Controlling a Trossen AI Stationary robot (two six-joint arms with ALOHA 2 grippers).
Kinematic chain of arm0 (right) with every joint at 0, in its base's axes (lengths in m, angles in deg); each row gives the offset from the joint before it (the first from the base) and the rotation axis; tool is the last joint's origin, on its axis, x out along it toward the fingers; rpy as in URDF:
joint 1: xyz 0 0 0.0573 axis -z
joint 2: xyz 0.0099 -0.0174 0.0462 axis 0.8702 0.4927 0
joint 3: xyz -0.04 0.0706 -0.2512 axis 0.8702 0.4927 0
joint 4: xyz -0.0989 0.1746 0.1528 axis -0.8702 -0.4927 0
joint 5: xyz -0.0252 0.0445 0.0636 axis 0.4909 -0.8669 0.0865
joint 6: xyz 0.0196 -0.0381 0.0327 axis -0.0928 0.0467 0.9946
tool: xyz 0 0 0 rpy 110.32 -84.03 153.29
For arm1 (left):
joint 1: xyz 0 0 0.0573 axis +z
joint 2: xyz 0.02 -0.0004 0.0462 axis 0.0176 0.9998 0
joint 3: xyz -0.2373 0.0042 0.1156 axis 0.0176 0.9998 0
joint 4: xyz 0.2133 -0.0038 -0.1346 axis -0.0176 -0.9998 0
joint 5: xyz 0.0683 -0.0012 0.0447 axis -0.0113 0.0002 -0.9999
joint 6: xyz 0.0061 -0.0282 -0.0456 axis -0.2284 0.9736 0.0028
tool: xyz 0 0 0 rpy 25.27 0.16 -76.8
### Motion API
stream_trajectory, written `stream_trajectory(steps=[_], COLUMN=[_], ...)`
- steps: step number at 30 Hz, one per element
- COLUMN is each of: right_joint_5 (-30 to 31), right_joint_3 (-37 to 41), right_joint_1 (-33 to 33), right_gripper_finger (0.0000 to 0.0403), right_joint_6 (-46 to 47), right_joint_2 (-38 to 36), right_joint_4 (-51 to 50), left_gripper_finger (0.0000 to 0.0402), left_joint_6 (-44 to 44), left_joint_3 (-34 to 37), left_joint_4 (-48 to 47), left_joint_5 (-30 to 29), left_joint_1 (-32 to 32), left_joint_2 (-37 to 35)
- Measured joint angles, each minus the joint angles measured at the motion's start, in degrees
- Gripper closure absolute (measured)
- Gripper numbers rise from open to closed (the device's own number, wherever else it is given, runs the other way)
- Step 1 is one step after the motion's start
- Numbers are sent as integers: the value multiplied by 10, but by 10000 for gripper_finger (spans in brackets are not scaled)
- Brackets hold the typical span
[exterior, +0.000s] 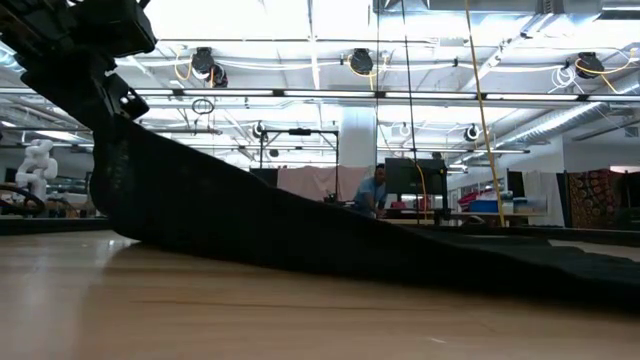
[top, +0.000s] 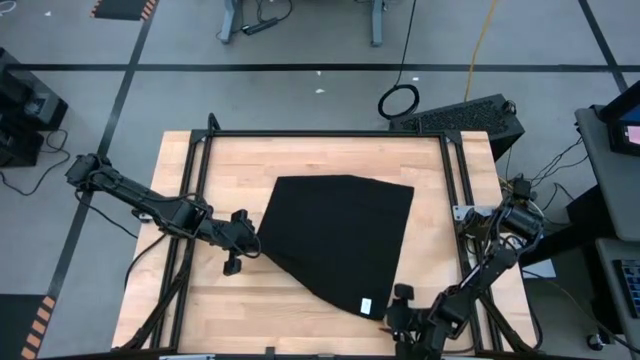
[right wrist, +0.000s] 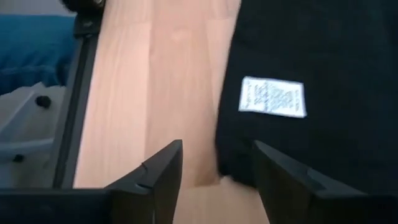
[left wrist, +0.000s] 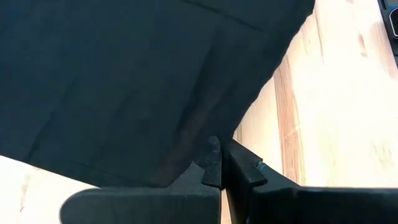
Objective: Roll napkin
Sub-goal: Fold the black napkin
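The black napkin (top: pixel 340 235) lies spread on the wooden table (top: pixel 230 310), with its white tag (right wrist: pixel 272 98) near its near right corner. My left gripper (top: pixel 252 240) is shut on the napkin's left corner. In the low view the cloth (exterior: pixel 250 225) slopes down from that raised corner to the tabletop. At the near right corner my right gripper (right wrist: pixel 214 168) is open. One of its fingers stands over bare wood and the other over the cloth's edge (right wrist: pixel 227 171). Whether it touches the cloth I cannot tell. My left gripper pinches the napkin's left corner (left wrist: pixel 208 134) between its two fingers (left wrist: pixel 214 163). The fingers slant downward from the table's left side. That corner is lifted off the table; the cloth runs down from it fairly straight and the rest lies on the wood.
A black metal frame (top: pixel 200 180) runs along the table's edges and my arms reach in over it. A dark box-like case lies beyond the far right corner. Bare wood shows at the near left and along the far edge (top: pixel 320 155).
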Motion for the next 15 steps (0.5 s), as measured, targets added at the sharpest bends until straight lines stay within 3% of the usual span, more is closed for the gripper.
stream_trajectory(steps=[15], right_joint_5=[3], right_joint_3=[-3], right_joint_1=[0], right_gripper_finger=[297], right_joint_6=[5], right_joint_2=[46], right_joint_4=[13], left_gripper_finger=[400], left_joint_6=[-6], left_joint_3=[0], left_joint_4=[-1], left_joint_5=[-27], left_joint_1=[0], left_joint_2=[0])
